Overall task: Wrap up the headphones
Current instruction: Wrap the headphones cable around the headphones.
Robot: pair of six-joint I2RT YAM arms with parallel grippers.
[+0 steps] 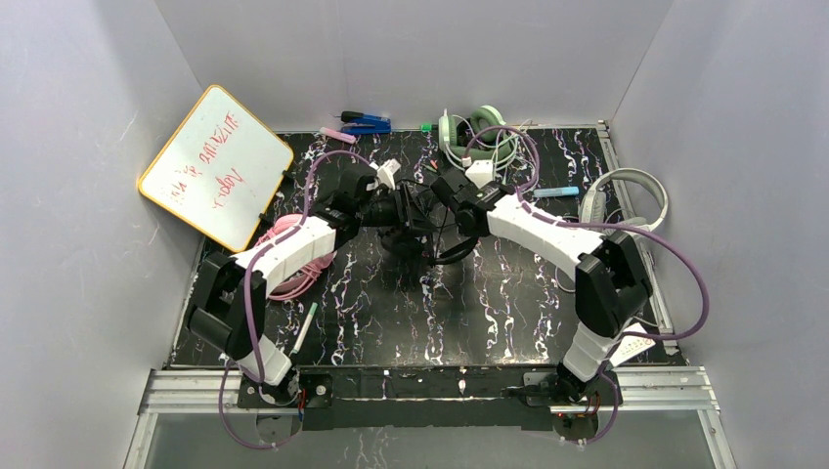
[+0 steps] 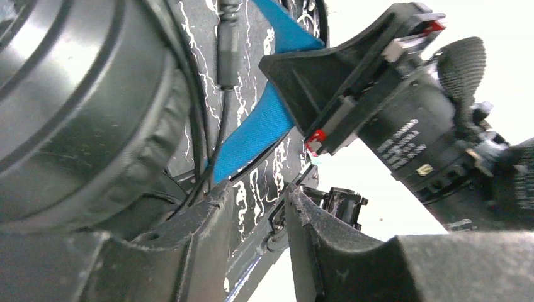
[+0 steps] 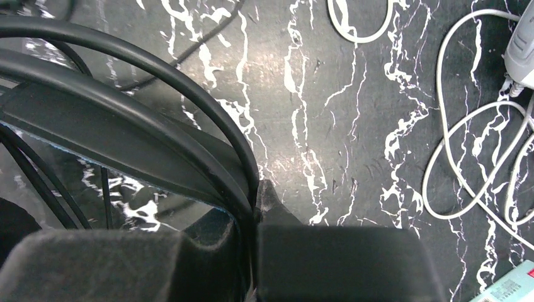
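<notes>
The black-and-blue headphones (image 1: pixel 430 244) are in the middle of the table between both grippers. My right gripper (image 3: pixel 252 201) is shut on their thin black headband (image 3: pixel 189 126); in the top view it (image 1: pixel 445 195) reaches in from the right. My left gripper (image 2: pixel 259 201) is open next to the black ear cup (image 2: pixel 75 113), with the blue band (image 2: pixel 258 126) and the black cord (image 2: pixel 220 119) just beyond its fingers. A thin cord loop lies in its gap, not clamped. The pink headphones (image 1: pixel 288 259) lie under the left arm. The white-grey headphones (image 1: pixel 626 195) lie at the right, with their white cord (image 3: pixel 466 157) looped on the table.
A whiteboard (image 1: pixel 217 166) leans at the back left. A green headset (image 1: pixel 479 132) and pens (image 1: pixel 364 122) lie at the back. A marker (image 1: pixel 303 327) lies near the left arm, and a blue marker (image 1: pixel 557 191) at the right. Grey walls enclose the marbled table (image 1: pixel 391 313).
</notes>
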